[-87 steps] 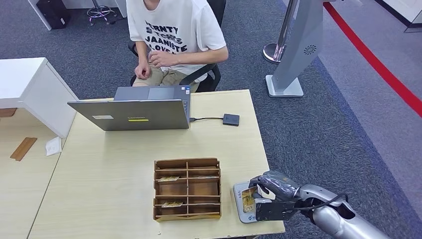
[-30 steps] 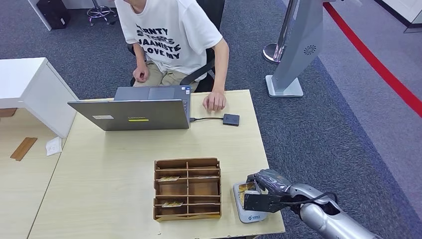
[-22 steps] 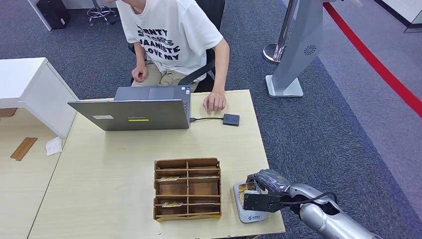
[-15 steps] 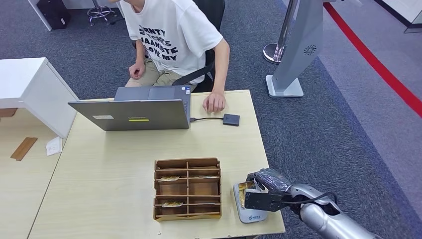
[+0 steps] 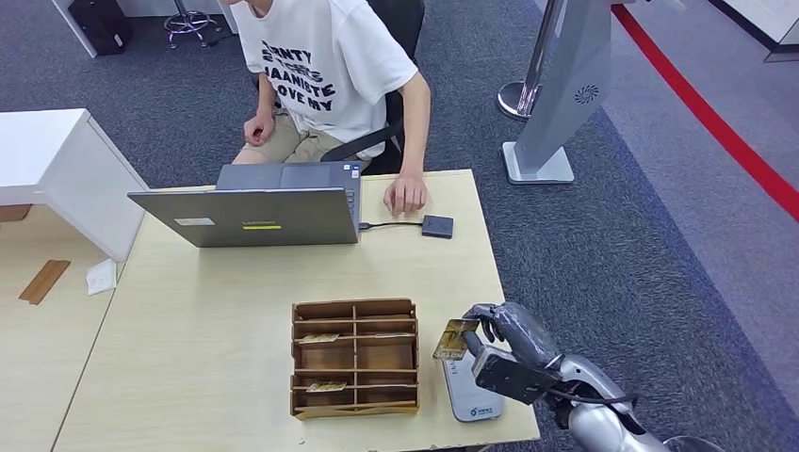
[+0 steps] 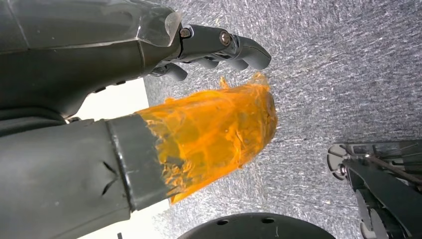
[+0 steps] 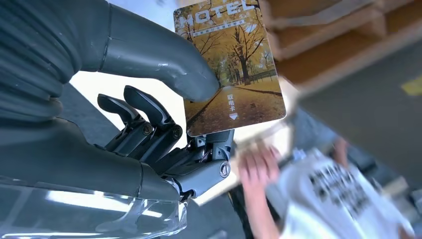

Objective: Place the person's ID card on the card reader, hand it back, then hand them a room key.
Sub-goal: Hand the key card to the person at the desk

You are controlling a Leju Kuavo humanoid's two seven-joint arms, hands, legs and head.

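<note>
In the lower right of the head view the right robot hand [image 5: 495, 330] pinches a card [image 5: 454, 339] between thumb and fingers, holding it tilted just above the tabletop [image 5: 236, 311], between the wooden organizer and the card reader [image 5: 468, 391]. The right wrist view shows the same card [image 7: 230, 67] close up — an autumn avenue of yellow trees with "HOTEL" printed along one edge — clamped between the thick grey thumb and the darker fingers [image 7: 149, 124] of that robot hand [image 7: 164, 99]. The white card reader lies flat at the near right corner of the tabletop, partly under the wrist, with nothing visible on its bare part. Just left of it stands the wooden organizer [image 5: 355, 358], a low tray of several compartments; a card lies in an upper left compartment and another in a lower left one. The left robot hand [image 6: 199, 89] appears in the left wrist view over grey carpet, its thumb wrapped in orange material and its dark fingers curled with nothing in them. Farther up the head view, a grey laptop [image 5: 247, 209] stands open near the far edge, a cable running to a small dark box [image 5: 437, 226] on its right. A person in a white printed T-shirt [image 5: 325, 66] sits beyond — one hand [image 5: 406, 193] resting on the tabletop beside that box.
</note>
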